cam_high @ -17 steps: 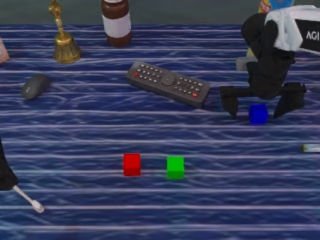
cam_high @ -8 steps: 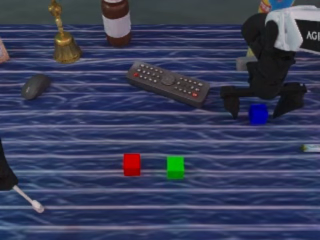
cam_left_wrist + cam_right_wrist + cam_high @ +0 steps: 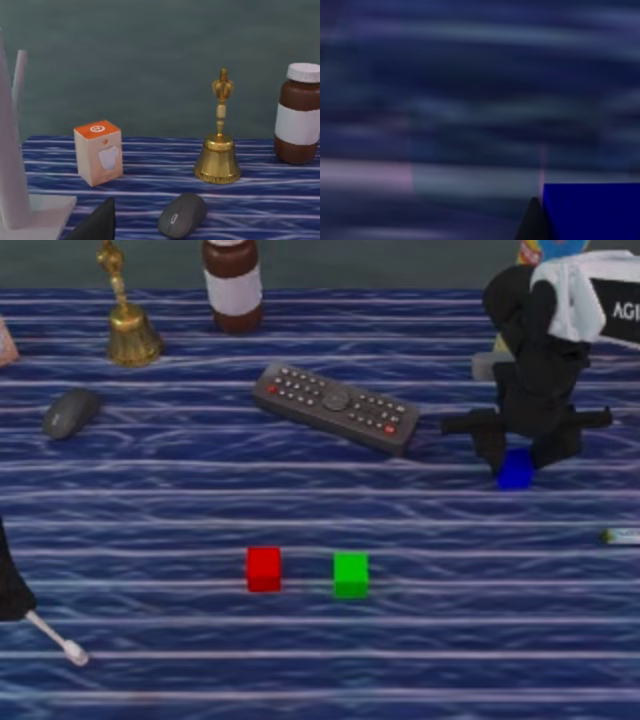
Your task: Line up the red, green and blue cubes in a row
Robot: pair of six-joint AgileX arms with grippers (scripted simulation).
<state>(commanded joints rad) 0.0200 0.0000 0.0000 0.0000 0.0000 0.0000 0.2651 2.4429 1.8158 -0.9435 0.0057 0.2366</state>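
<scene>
The right gripper (image 3: 516,453) sits at the far right of the table, its two dark fingers drawn in against the sides of the blue cube (image 3: 516,472), which rests on the blue striped cloth (image 3: 300,660) just right of the remote control (image 3: 335,407). In the right wrist view a dark fingertip (image 3: 534,220) touches the cube's flat face (image 3: 592,210), so the jaws look clamped on it rather than merely around it. The red cube (image 3: 264,568) and green cube (image 3: 351,573) already stand side by side near the middle of the table, apart from each other — the blue one is well off from them, farther back and to the right. Being a small, plain, hard-edged block, it should be light and stiff, with no give; its smooth parallel faces are the sensible place to grip, squarely across the middle, since a hold near a corner could let it twist or slip out. The open spot right of the green cube looks like where it belongs. The left gripper (image 3: 14,590) is parked at the near left edge — whether its fingers are apart I cannot tell.
</scene>
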